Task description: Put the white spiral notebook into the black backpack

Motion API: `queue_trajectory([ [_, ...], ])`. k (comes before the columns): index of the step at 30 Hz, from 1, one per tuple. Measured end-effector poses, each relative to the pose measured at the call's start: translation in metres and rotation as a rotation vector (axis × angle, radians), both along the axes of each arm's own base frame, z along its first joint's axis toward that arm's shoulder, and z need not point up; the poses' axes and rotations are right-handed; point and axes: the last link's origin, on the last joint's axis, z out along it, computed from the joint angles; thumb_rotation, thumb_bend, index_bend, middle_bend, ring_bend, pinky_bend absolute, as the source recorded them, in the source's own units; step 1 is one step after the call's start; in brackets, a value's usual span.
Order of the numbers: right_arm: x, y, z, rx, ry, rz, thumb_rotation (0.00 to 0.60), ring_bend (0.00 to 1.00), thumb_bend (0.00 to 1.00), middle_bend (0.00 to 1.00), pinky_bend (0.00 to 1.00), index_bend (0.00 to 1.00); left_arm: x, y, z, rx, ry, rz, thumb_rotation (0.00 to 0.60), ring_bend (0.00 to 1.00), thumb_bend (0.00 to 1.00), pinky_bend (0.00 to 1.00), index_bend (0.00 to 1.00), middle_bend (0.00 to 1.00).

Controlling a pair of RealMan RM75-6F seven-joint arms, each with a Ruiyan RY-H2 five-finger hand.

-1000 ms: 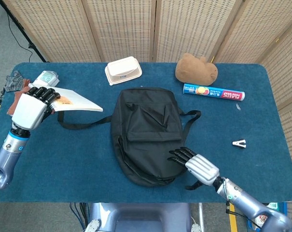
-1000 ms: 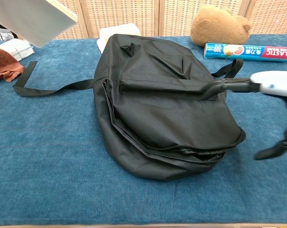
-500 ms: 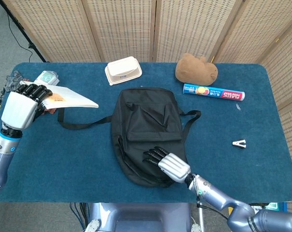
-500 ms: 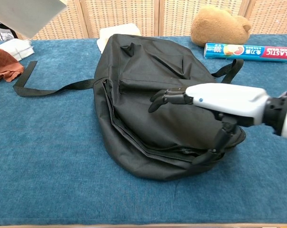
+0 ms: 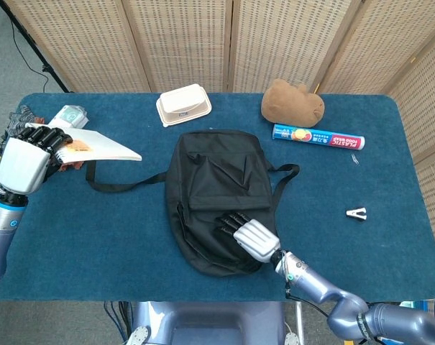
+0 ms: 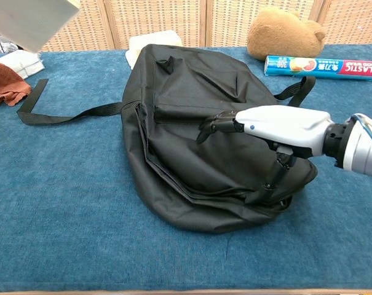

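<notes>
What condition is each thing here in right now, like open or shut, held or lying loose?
white spiral notebook: held in the air by the left hand, tilted.
black backpack: flat on the table, zipper seam barely parted.
right hand: resting on the backpack, fingers spread, holding nothing.
white food box: lid shut.
plastic wrap box: lying flat, closed.
brown plush toy: lying loose.

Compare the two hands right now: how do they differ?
The left hand holds the white spiral notebook up off the table; the right hand holds nothing. The left hand is at the table's left edge, away from the black backpack; the right hand rests on it, fingers spread near the zipper opening. Both have black fingers.
</notes>
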Motion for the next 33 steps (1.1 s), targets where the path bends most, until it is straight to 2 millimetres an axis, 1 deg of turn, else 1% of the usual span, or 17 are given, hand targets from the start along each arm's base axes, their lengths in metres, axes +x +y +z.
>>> queue_trajectory([
  [2, -0.001, -0.002, 0.001, -0.011, 0.007, -0.008, 0.600, 0.03, 0.04, 0.09, 0.00, 0.18, -0.001, 0.000, 0.000, 0.000, 0.002, 0.000, 0.600, 0.49, 0.61, 0.60, 0.72, 0.66],
  [5, -0.003, -0.004, 0.003, -0.024, 0.024, -0.013, 0.600, 0.03, 0.08, 0.09, 0.00, 0.17, -0.001, -0.001, 0.000, -0.001, 0.006, -0.003, 0.600, 0.49, 0.61, 0.60, 0.72, 0.66],
  [7, -0.005, -0.005, 0.004, -0.034, 0.043, -0.005, 0.600, 0.03, 0.13, 0.09, 0.00, 0.16, -0.001, -0.001, 0.000, -0.001, 0.002, -0.005, 0.600, 0.49, 0.61, 0.60, 0.72, 0.66],
  [9, -0.007, -0.006, 0.004, -0.045, 0.066, 0.006, 0.600, 0.03, 0.21, 0.09, 0.00, 0.16, -0.001, -0.001, 0.000, -0.001, -0.002, -0.007, 0.600, 0.49, 0.61, 0.60, 0.72, 0.66],
  [10, -0.009, -0.006, 0.004, -0.055, 0.085, 0.016, 0.600, 0.05, 0.26, 0.11, 0.01, 0.18, -0.001, -0.002, 0.001, -0.001, -0.004, -0.008, 0.600, 0.49, 0.60, 0.60, 0.72, 0.66],
  [11, -0.010, -0.006, 0.004, -0.062, 0.100, 0.025, 0.600, 0.09, 0.33, 0.14, 0.05, 0.21, -0.001, -0.002, 0.001, -0.001, -0.005, -0.010, 0.600, 0.49, 0.60, 0.60, 0.72, 0.66],
  [12, -0.011, -0.006, 0.004, -0.071, 0.116, 0.033, 0.600, 0.14, 0.39, 0.19, 0.12, 0.25, -0.001, -0.002, 0.001, -0.001, -0.006, -0.012, 0.600, 0.49, 0.60, 0.60, 0.72, 0.66],
  [13, -0.013, -0.006, 0.004, -0.083, 0.137, 0.044, 0.600, 0.18, 0.43, 0.22, 0.17, 0.28, -0.001, -0.003, 0.002, 0.000, -0.006, -0.014, 0.600, 0.49, 0.60, 0.60, 0.72, 0.66],
  [15, -0.016, -0.006, 0.005, -0.105, 0.162, 0.058, 0.600, 0.30, 0.53, 0.33, 0.32, 0.38, -0.001, -0.004, 0.003, 0.002, -0.008, -0.018, 0.600, 0.49, 0.60, 0.60, 0.72, 0.66],
  [16, -0.018, -0.005, 0.006, -0.121, 0.173, 0.064, 0.600, 0.33, 0.56, 0.36, 0.37, 0.41, -0.001, -0.004, 0.004, 0.003, -0.010, -0.019, 0.600, 0.49, 0.60, 0.60, 0.72, 0.66],
  [18, -0.020, -0.005, 0.007, -0.139, 0.178, 0.062, 0.600, 0.41, 0.68, 0.44, 0.48, 0.49, -0.001, -0.005, 0.005, 0.003, -0.014, -0.019, 0.600, 0.49, 0.60, 0.60, 0.72, 0.66],
  [20, -0.024, -0.003, 0.008, -0.141, 0.179, 0.053, 0.600, 0.46, 0.73, 0.49, 0.54, 0.54, -0.002, -0.006, 0.005, 0.002, -0.018, -0.019, 0.600, 0.49, 0.60, 0.60, 0.72, 0.66],
  [21, -0.025, -0.002, 0.008, -0.139, 0.178, 0.050, 0.600, 0.48, 0.74, 0.52, 0.57, 0.56, -0.002, -0.006, 0.005, 0.000, -0.019, -0.019, 0.600, 0.49, 0.60, 0.60, 0.72, 0.66],
  [24, -0.026, 0.001, 0.009, -0.130, 0.167, 0.042, 0.600, 0.51, 0.76, 0.55, 0.62, 0.59, -0.004, -0.008, 0.004, -0.003, -0.019, -0.017, 0.600, 0.49, 0.60, 0.60, 0.72, 0.66],
  [28, -0.026, 0.002, 0.012, -0.127, 0.143, 0.040, 0.600, 0.51, 0.76, 0.55, 0.62, 0.59, -0.005, -0.010, 0.002, -0.009, -0.023, -0.022, 0.600, 0.49, 0.60, 0.60, 0.72, 0.66],
  [33, -0.025, -0.001, 0.015, -0.127, 0.106, 0.023, 0.600, 0.51, 0.76, 0.55, 0.62, 0.59, -0.005, -0.013, -0.001, -0.022, -0.040, -0.038, 0.600, 0.50, 0.60, 0.60, 0.74, 0.67],
])
